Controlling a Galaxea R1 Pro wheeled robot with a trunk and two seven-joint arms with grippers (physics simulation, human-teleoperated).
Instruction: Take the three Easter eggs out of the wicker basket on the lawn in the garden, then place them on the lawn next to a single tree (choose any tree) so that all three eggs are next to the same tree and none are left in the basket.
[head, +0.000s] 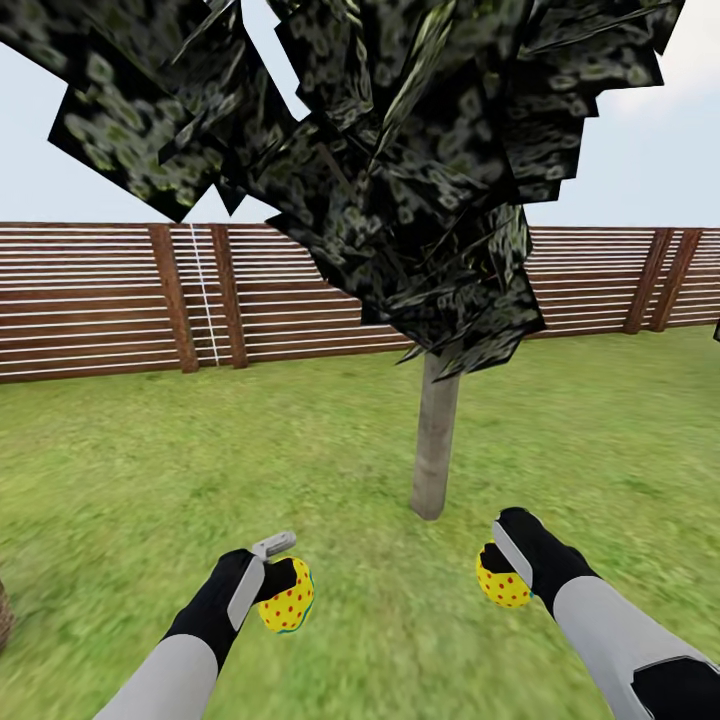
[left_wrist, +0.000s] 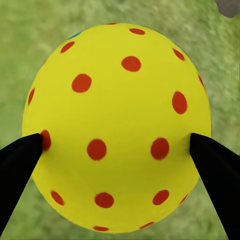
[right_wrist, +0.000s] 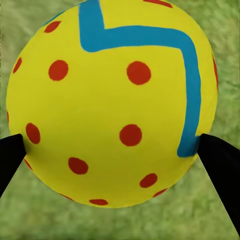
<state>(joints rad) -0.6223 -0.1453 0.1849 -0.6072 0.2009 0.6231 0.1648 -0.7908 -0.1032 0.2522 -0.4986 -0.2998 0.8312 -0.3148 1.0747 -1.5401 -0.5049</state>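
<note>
At the far left edge of the head view, a sliver of the brown wicker basket (head: 4, 615) sat on the lawn (head: 120, 470). Just right of it, the left end effector (head: 278, 588) was closed on a yellow egg with red dots (head: 288, 603), held above the grass; in the left wrist view its two black fingers (left_wrist: 19, 165) pressed against opposite sides of that egg (left_wrist: 117, 127). Further right, the tree (head: 436, 440) rose from the lawn, its thin grey-brown trunk straight and its dark, jagged crown spreading across the top of the head view. The right end effector (head: 497, 572) was near the base of the trunk and gripped a second yellow, red-dotted egg (head: 500, 585); the right wrist view showed a blue zigzag stripe on this egg (right_wrist: 112, 105), with the fingers (right_wrist: 220, 165) touching both sides. Behind everything ran the brown slatted fence (head: 100, 300). Both eggs were off the ground, apart from each other, either side of the trunk.
</note>
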